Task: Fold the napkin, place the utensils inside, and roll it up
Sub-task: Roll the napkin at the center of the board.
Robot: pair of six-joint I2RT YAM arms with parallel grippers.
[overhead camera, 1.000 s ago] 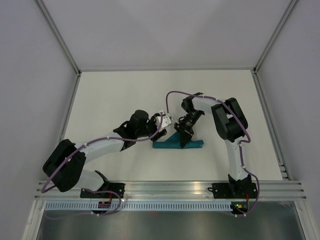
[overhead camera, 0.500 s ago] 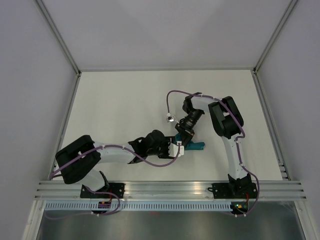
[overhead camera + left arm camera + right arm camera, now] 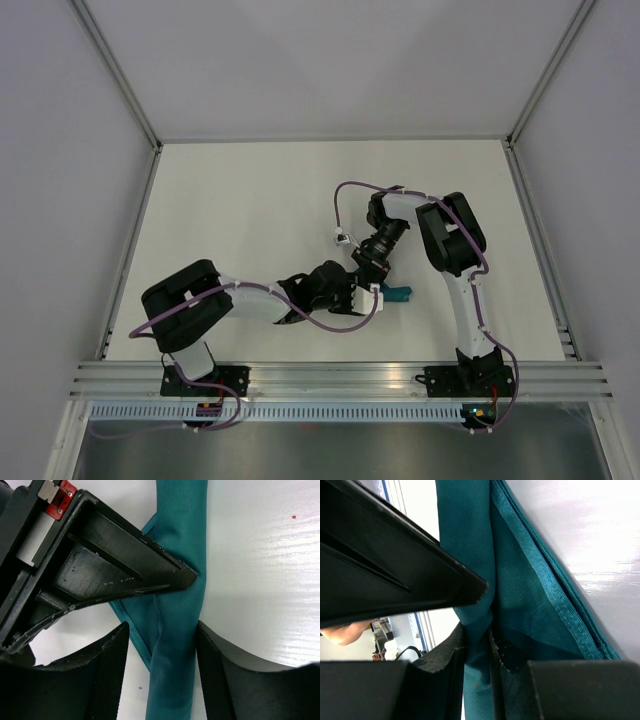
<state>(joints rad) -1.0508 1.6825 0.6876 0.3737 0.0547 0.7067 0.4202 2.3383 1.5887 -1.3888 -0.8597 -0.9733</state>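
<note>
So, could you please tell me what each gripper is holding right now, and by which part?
The right gripper pinches a bunched fold of the napkin. The left gripper straddles it with jaws open, holding nothing.

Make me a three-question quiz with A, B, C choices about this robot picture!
1. Where is the napkin?
A. on the table
B. on the wall
C. on the metal rail

2. What colour is it?
A. red
B. teal
C. yellow

3. What is the right gripper doing?
A. pinching the napkin
B. open in the air
C. resting on its base

Answers:
1 A, it lies on the white tabletop.
2 B, the cloth is blue-green.
3 A, the cloth is squeezed in its grip.
</note>
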